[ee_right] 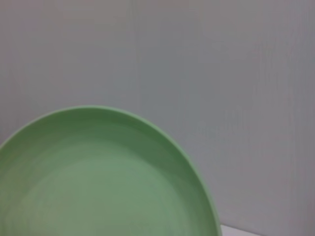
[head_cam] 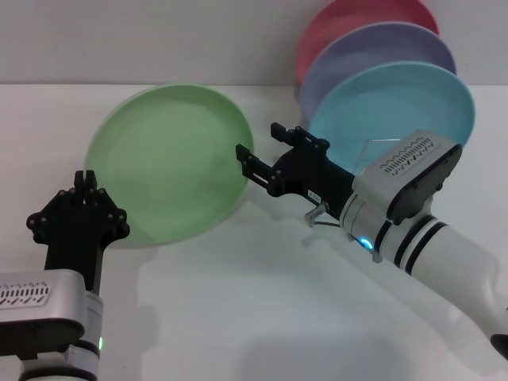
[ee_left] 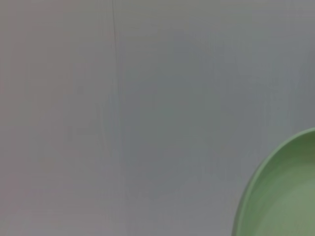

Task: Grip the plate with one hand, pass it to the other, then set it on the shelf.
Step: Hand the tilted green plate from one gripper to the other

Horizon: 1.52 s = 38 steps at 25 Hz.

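Green plate [head_cam: 171, 163]: we saw it tilted above the white surface [head_cam: 238, 317], beside the rack's sky-blue plate [head_cam: 397, 103].
Right end effector [head_cam: 248, 163]: open at its rim.
Left end effector [head_cam: 83, 194]: at the opposite rim; we couldn't tell its grip.

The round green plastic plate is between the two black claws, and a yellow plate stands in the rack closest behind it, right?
Not quite. In the head view the round green plastic plate is between the left claw and right claw, but the nearest plate behind is sky-blue, not yellow.
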### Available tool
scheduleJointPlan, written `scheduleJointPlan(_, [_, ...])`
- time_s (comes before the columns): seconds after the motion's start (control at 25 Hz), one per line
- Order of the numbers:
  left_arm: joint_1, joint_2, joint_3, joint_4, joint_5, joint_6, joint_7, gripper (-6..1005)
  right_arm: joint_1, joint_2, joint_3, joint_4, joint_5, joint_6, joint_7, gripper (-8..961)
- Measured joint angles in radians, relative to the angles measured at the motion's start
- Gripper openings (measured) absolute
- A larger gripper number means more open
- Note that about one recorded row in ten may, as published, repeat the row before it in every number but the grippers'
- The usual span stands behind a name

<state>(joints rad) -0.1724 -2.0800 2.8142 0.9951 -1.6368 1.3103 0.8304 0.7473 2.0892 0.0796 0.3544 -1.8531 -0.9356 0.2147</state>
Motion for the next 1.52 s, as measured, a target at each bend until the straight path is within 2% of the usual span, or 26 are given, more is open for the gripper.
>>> scheduleJointPlan(0.32, [-0.001, 0.000, 0.002, 0.002, 0.000, 0.002, 0.001, 70, 0.004, 0.000, 0.001, 0.000, 0.000, 0.000, 0.000, 693])
scheduleJointPlan(0.52, [-0.004, 0.000, 0.001, -0.001, 0.000, 0.002, 0.010, 71, 0.009, 0.001, 0.004, 0.000, 0.000, 0.000, 0.000, 528])
scheduleJointPlan(0.72, [-0.004, 0.000, 0.002, -0.001, -0.003, 0.001, 0.015, 71, 0.015, 0.001, 0.010, 0.001, 0.000, 0.000, 0.000, 315])
scheduleJointPlan(0.92, [-0.004, 0.000, 0.002, 0.001, -0.022, 0.001, 0.033, 72, 0.020, 0.002, 0.012, 0.007, 0.000, 0.000, 0.000, 282])
scheduleJointPlan(1.4, [-0.009, 0.000, 0.002, 0.004, -0.026, 0.001, 0.041, 74, 0.029, 0.003, 0.012, 0.012, 0.000, 0.025, 0.000, 270])
scheduleJointPlan(1.52, [-0.009, 0.000, 0.003, 0.004, -0.026, 0.001, 0.041, 75, 0.029, 0.003, 0.012, 0.012, 0.000, 0.027, 0.000, 214])
